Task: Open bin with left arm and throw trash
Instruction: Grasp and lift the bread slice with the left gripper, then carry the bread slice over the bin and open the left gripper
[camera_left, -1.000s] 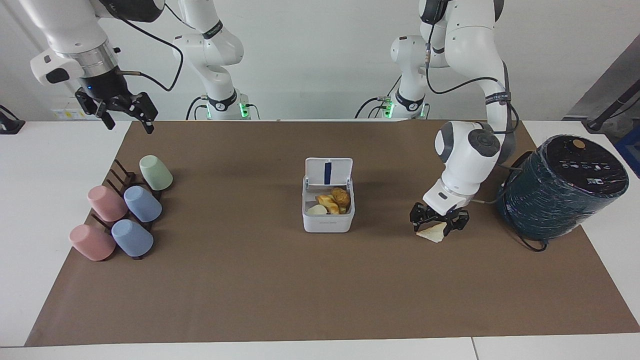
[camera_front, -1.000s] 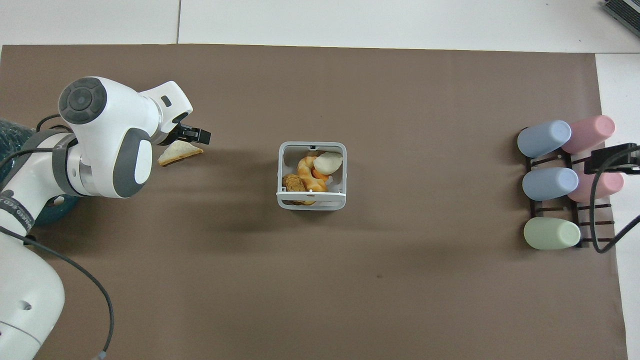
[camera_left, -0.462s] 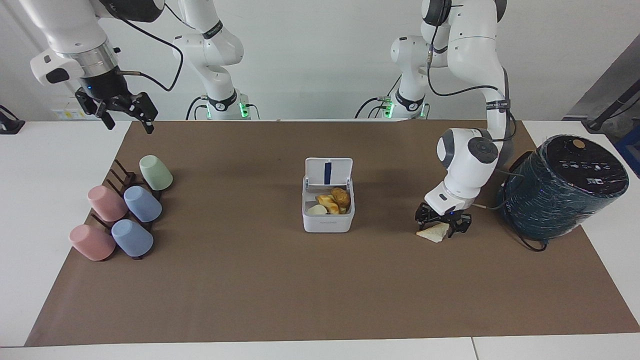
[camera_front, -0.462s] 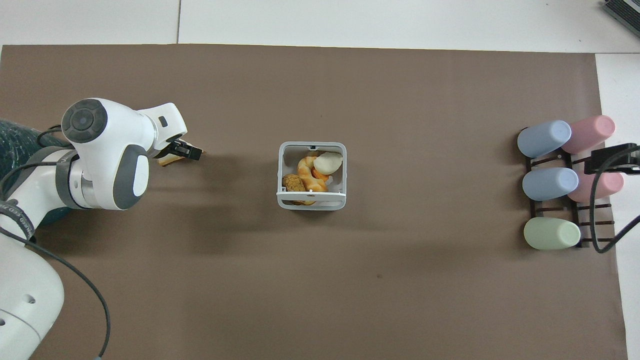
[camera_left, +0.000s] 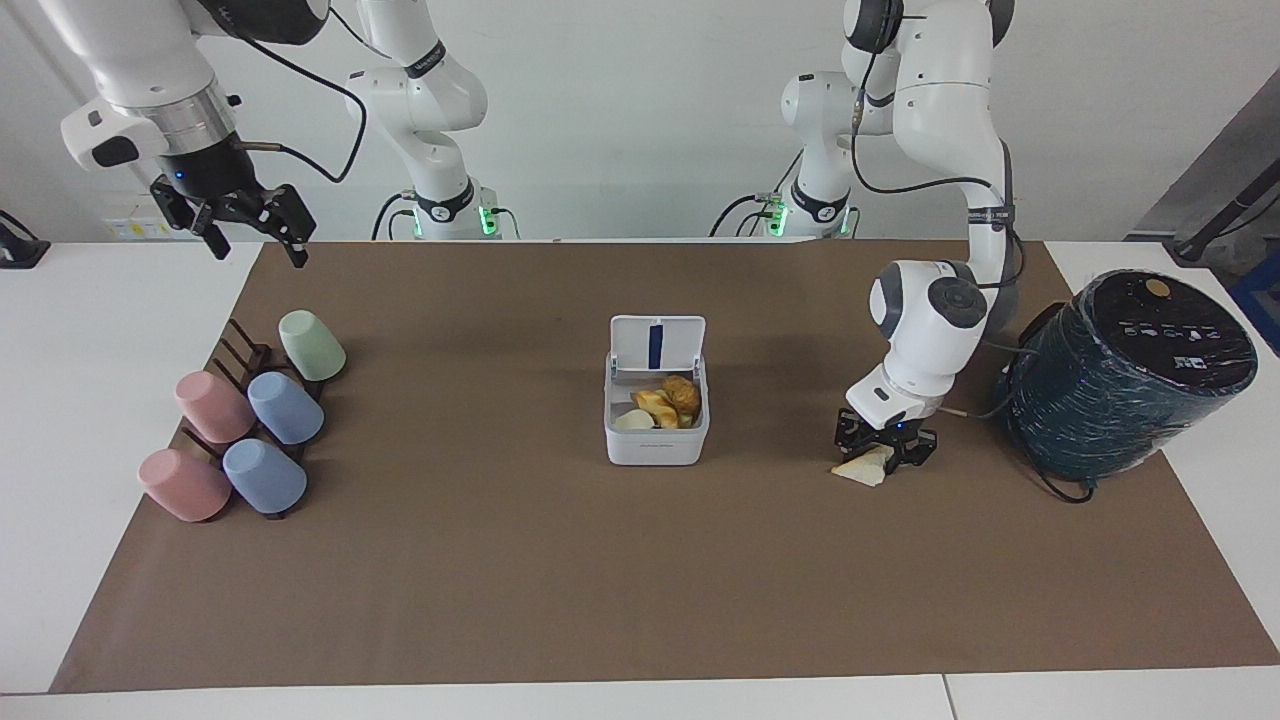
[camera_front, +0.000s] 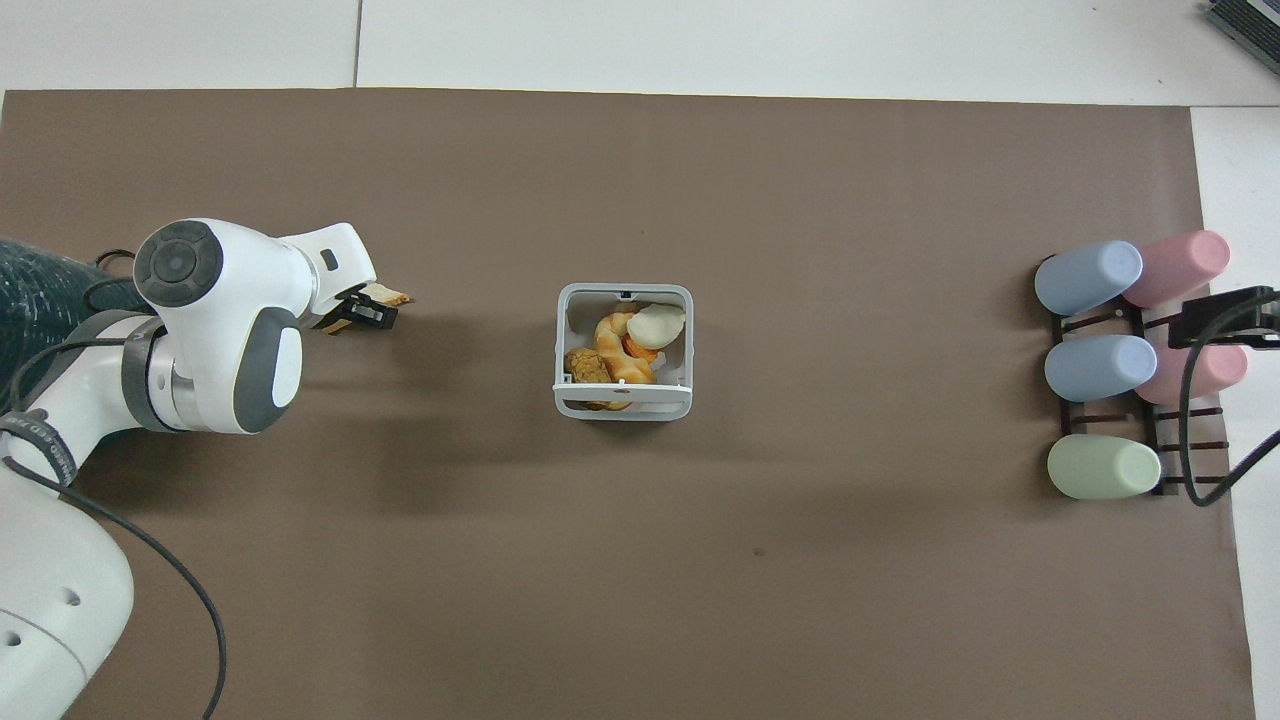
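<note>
The left arm's small black clawed gripper (camera_left: 884, 452) is down on the brown mat (camera_left: 500, 560), its fingers partly closed around the pale yellowish wedge of bread (camera_left: 866, 467); whether they actually pinch it I cannot tell. The wedge lies on the mat under the fingers, its tip poking out toward the small white square plastic bin (camera_left: 655, 440), which stands mid-mat with its hinged lid (camera_left: 657, 344) upright and food scraps (camera_left: 662, 403) inside. Bare mat lies between wedge and bin. The big dark teal wrapped cylinder (camera_left: 1125, 375) sits close beside the left arm. The right gripper (camera_left: 252, 232) waits with jaws apart above the middle of the mat's side edge, near the pastel cups on a dark rack (camera_left: 245, 415)
</note>
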